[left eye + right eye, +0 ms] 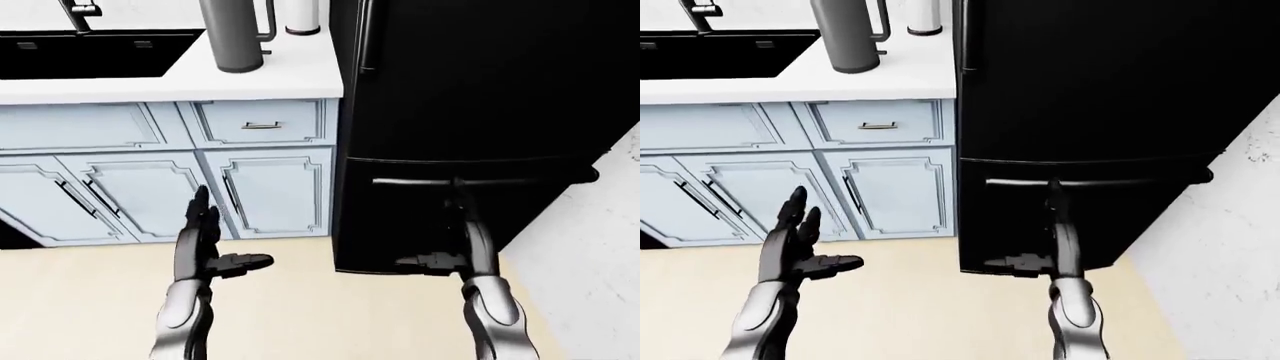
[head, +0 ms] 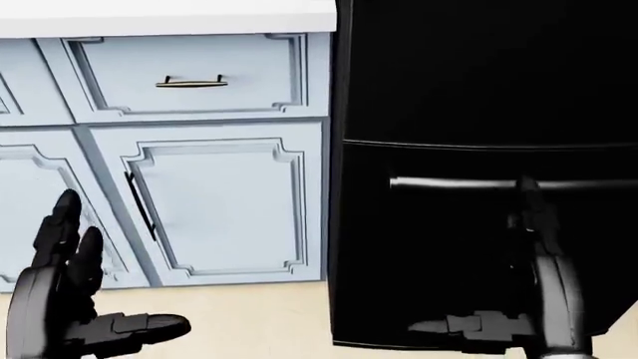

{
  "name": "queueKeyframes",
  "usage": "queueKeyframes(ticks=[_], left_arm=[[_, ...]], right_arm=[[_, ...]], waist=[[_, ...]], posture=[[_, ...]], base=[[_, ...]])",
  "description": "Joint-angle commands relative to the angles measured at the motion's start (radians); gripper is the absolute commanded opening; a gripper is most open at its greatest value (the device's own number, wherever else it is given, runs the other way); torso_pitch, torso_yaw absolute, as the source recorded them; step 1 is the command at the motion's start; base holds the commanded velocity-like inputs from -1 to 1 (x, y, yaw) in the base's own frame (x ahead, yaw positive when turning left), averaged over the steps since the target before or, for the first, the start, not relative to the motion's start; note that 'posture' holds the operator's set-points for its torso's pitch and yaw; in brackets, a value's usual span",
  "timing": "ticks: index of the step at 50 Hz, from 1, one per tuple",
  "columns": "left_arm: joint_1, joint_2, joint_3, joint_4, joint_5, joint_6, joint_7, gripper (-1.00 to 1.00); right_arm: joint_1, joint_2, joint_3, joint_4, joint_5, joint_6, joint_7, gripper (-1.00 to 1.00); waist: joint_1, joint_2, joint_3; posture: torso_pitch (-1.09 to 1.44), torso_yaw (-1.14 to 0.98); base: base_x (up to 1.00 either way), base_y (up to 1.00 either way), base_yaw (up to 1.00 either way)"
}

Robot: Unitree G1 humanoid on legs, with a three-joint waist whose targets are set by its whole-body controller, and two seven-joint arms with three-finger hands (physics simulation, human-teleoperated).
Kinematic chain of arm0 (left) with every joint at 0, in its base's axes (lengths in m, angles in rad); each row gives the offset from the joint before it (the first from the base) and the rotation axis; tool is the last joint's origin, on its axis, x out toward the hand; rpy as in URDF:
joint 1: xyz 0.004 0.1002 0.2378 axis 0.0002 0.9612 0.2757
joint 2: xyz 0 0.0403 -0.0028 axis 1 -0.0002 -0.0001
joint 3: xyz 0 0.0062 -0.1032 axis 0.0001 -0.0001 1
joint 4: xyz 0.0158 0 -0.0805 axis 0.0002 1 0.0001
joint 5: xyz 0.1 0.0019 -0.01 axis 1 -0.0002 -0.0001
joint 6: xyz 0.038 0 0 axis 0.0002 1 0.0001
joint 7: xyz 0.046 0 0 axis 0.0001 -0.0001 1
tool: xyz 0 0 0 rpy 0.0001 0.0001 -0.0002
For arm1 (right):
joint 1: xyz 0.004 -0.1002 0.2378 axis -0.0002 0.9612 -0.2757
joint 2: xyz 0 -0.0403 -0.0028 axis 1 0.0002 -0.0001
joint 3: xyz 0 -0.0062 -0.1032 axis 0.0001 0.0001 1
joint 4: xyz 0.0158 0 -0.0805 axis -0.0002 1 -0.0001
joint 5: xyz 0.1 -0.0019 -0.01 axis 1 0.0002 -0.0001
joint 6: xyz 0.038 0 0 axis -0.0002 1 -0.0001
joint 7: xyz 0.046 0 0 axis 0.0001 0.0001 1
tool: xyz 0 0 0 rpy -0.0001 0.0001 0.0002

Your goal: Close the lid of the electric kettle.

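Observation:
The electric kettle [image 1: 232,37] is a tall grey cylinder with a handle on its right side. It stands on the white counter [image 1: 300,75] at the top of the left-eye view. Its top and lid are cut off by the view's upper edge. My left hand [image 1: 225,236] is open, fingers pointing up, low in the view in front of the cabinet doors and far below the kettle. My right hand [image 1: 435,232] is open and empty in front of the black fridge's lower drawer.
A black sink [image 1: 90,52] with a faucet [image 1: 80,15] lies left of the kettle. A white cylinder [image 1: 302,19] stands to its right. A tall black fridge [image 1: 480,97] fills the right. Light blue cabinets [image 1: 265,191] stand below the counter, above beige floor [image 1: 100,300].

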Motion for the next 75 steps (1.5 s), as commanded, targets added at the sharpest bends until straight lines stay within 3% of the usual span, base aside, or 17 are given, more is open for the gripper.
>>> queueKeyframes(ticks=[1, 7, 12, 15, 18, 23, 26, 28, 31, 34, 38, 43, 52, 60, 66, 69, 75], left_arm=[[-0.020, 0.019, 0.032, -0.091, -0.037, 0.022, 0.008, 1.00], [-0.057, 0.100, 0.213, -0.379, -0.177, 0.299, 0.053, 1.00], [-0.090, 0.165, 0.325, -0.418, -0.259, 0.376, 0.078, 1.00], [-0.123, 0.231, 0.425, -0.476, -0.352, 0.458, 0.118, 1.00], [-0.133, 0.288, 0.476, -0.503, -0.403, 0.508, 0.153, 1.00], [-0.162, 0.403, 0.591, -0.545, -0.500, 0.584, 0.205, 1.00], [-0.207, 0.476, 0.662, -0.580, -0.615, 0.642, 0.283, 1.00], [-0.231, 0.543, 0.719, -0.591, -0.713, 0.667, 0.350, 1.00], [-0.211, 0.621, 0.765, -0.581, -0.812, 0.659, 0.405, 1.00], [-0.183, 0.679, 0.799, -0.568, -0.845, 0.635, 0.427, 1.00], [-0.172, 0.775, 0.896, -0.544, -0.984, 0.651, 0.489, 1.00], [-0.119, 0.798, 0.943, -0.522, -0.975, 0.622, 0.462, 1.00], [-0.071, 0.852, 1.099, -0.469, -1.004, 0.653, 0.422, 1.00], [-0.047, 0.903, 1.184, -0.442, -1.025, 0.675, 0.410, 1.00], [-0.039, 0.990, 1.297, -0.391, -1.080, 0.722, 0.420, 1.00], [-0.035, 1.001, 1.309, -0.386, -1.092, 0.724, 0.428, 1.00], [-0.034, 0.988, 1.285, -0.397, -1.092, 0.709, 0.435, 1.00]], right_arm=[[-0.016, -0.009, -0.017, -0.076, 0.015, 0.008, 0.002, 1.00], [-0.015, -0.031, -0.098, -0.178, 0.058, 0.087, 0.013, 1.00], [-0.027, -0.056, -0.186, -0.275, 0.109, 0.168, 0.024, 1.00], [-0.044, -0.084, -0.252, -0.391, 0.150, 0.272, 0.020, 1.00], [-0.067, -0.117, -0.312, -0.485, 0.173, 0.361, 0.014, 1.00], [-0.164, -0.220, -0.455, -0.690, 0.258, 0.617, 0.006, 1.00], [-0.219, -0.283, -0.529, -0.762, 0.325, 0.733, 0.000, 1.00], [-0.286, -0.343, -0.617, -0.810, 0.425, 0.840, -0.026, 1.00], [-0.319, -0.446, -0.712, -0.819, 0.544, 0.900, -0.087, 1.00], [-0.317, -0.517, -0.773, -0.819, 0.644, 0.924, -0.142, 1.00], [-0.307, -0.604, -0.837, -0.818, 0.744, 0.946, -0.199, 1.00], [-0.270, -0.682, -0.900, -0.804, 0.859, 0.932, -0.259, 1.00], [-0.193, -0.759, -0.990, -0.788, 0.948, 0.894, -0.296, 1.00], [-0.153, -0.857, -1.137, -0.751, 1.077, 0.912, -0.331, 1.00], [-0.115, -0.976, -1.303, -0.679, 1.216, 0.928, -0.376, 1.00], [-0.093, -0.993, -1.328, -0.668, 1.234, 0.919, -0.382, 1.00], [-0.078, -0.958, -1.286, -0.689, 1.195, 0.890, -0.377, 1.00]], waist=[[0.001, 0.001, -0.017], [-0.003, 0.004, -0.015], [0.000, 0.011, -0.008], [0.001, 0.016, -0.010], [0.000, 0.017, -0.004], [0.001, 0.014, 0.006], [0.001, 0.014, 0.012], [0.000, 0.012, 0.015], [0.000, 0.010, 0.025], [0.002, 0.009, 0.034], [0.002, 0.011, 0.039], [0.002, 0.009, 0.051], [0.001, 0.007, 0.053], [0.001, 0.004, 0.058], [0.001, 0.004, 0.066], [-0.001, 0.004, 0.073], [-0.003, 0.005, 0.073]], posture=[[0.00, 0.00], [0.00, 0.00], [0.00, 0.00], [0.00, 0.00], [0.00, 0.00], [0.00, 0.00], [0.00, 0.00], [0.00, 0.00], [0.00, 0.00], [0.00, 0.00], [0.00, 0.00], [0.00, 0.00], [0.00, 0.00], [0.00, 0.00], [0.00, 0.00], [0.00, 0.00], [0.00, 0.00]], base=[[0.00, 0.00, 0.00], [0.00, 0.00, 0.00], [0.00, 0.00, 0.00], [0.00, 0.00, 0.00], [0.00, 0.00, 0.00], [0.00, 0.00, 0.00], [0.00, 0.00, 0.00], [0.00, 0.00, 0.00], [0.00, 0.00, 0.00], [0.00, 0.00, 0.00], [0.00, 0.00, 0.00], [0.00, 0.00, 0.00], [0.00, 0.00, 0.00], [0.00, 0.00, 0.00], [0.00, 0.00, 0.00], [0.00, 0.00, 0.00], [0.00, 0.00, 0.00]])
